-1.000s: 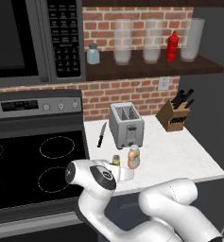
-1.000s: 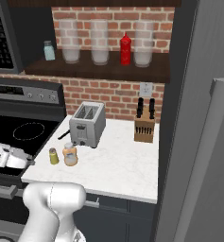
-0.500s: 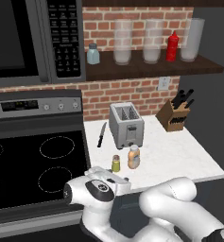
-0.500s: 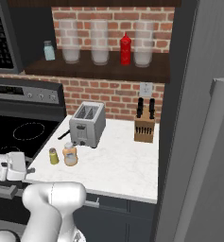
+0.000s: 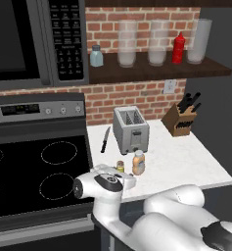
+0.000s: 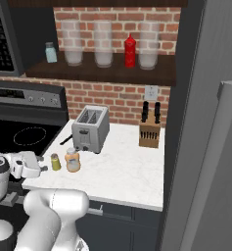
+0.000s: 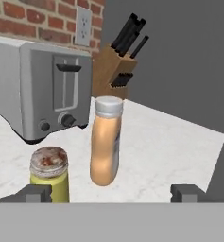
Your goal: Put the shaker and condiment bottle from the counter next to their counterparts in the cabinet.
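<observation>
The yellow-green shaker [image 7: 49,174] with its dark cap stands on the white counter [image 5: 181,162] close in front of my gripper [image 7: 112,193], low and left in the hand view. The orange-tan condiment bottle [image 7: 106,142] with a pale cap stands just right of it, upright. My gripper is open and empty, its fingertips [image 7: 38,193] wide apart. From the base, the gripper [image 5: 129,182] [image 6: 40,167] hovers at the counter's front left corner, just short of the shaker [image 5: 120,165] [image 6: 55,161] and bottle [image 5: 138,162] [image 6: 72,160]. Up on the cabinet shelf [image 5: 156,71] stand a pale blue shaker [image 5: 96,56] and a red squeeze bottle [image 5: 178,48].
A steel toaster [image 5: 131,130] stands right behind the two items, with a knife [image 5: 105,139] lying to its left. A knife block [image 5: 182,119] sits at the back right. The black stove top [image 5: 34,166] lies left of the counter. Clear jars [image 5: 127,44] share the shelf.
The hand has swung to the right along the counter's front edge, closer to the shaker and bottle. The jaws stay open. Nothing on the counter has moved.
</observation>
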